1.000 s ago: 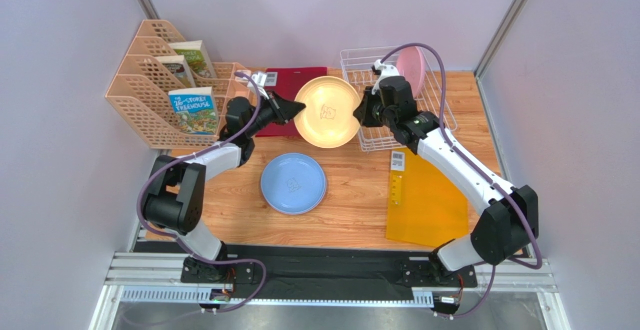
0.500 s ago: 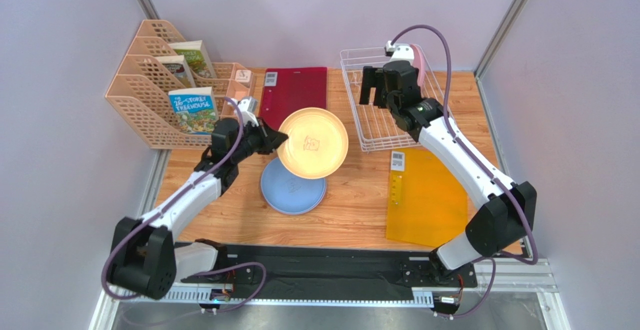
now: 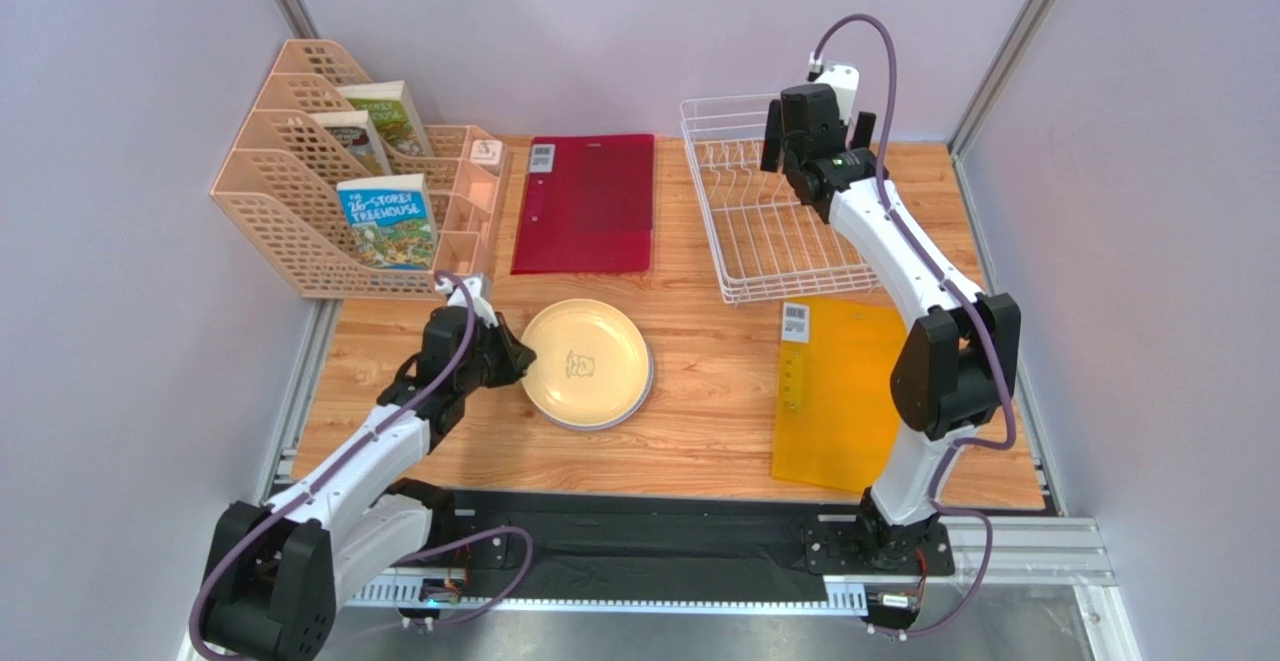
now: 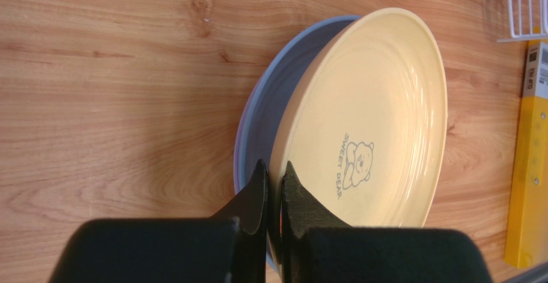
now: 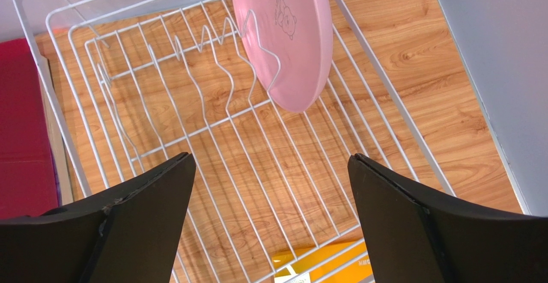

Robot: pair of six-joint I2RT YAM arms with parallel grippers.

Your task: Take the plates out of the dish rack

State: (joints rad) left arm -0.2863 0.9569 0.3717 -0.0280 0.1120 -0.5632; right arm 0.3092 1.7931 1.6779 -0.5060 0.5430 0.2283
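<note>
My left gripper (image 4: 275, 170) is shut on the near rim of the cream-yellow plate (image 4: 379, 122), which lies tilted on the blue plate (image 4: 276, 97). A thin lavender edge (image 4: 237, 158) shows under the blue one. From above, the left gripper (image 3: 511, 361) sits at the left edge of the yellow plate (image 3: 589, 364) on the table's middle. My right gripper (image 5: 271, 158) is open and empty above the white wire dish rack (image 5: 212, 125). The pink plate (image 5: 286, 32) stands upright in the tines ahead of it. In the top view, the right gripper (image 3: 796, 129) hangs over the rack (image 3: 766, 241) and hides the pink plate.
Peach lattice file holders (image 3: 301, 196) with books stand at the back left. A red folder (image 3: 586, 204) lies between them and the rack. A yellow folder (image 3: 849, 399) lies at the front right, below the rack. Grey walls close in both sides.
The left gripper carried the yellow plate forward and down onto the blue plate. The right gripper let go of the yellow plate, opened wide and moved back over the rack.
</note>
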